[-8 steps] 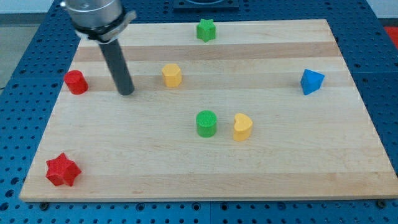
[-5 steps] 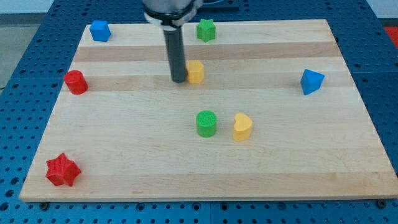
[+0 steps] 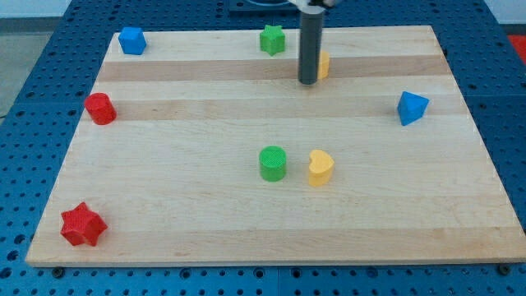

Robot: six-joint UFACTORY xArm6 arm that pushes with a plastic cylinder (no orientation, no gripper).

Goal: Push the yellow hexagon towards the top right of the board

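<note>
The yellow hexagon point(image 3: 324, 64) sits near the view's top, right of centre, mostly hidden behind my dark rod. Only its right edge shows. My tip point(image 3: 308, 81) rests on the board against the hexagon's left lower side. The rod rises straight up out of the view's top.
A green star point(image 3: 273, 39) lies left of the rod at the top. A blue block point(image 3: 131, 40) is at the top left, a blue triangle-like block point(image 3: 412, 108) at the right. A green cylinder point(image 3: 273, 163) and yellow heart point(image 3: 320, 167) sit mid-board. A red cylinder point(image 3: 100, 108) and red star point(image 3: 82, 224) are at the left.
My tip has swept from the view's left to the right and upward, pushing the yellow hexagon from left of centre up and right, towards the top edge. The other blocks have not moved.
</note>
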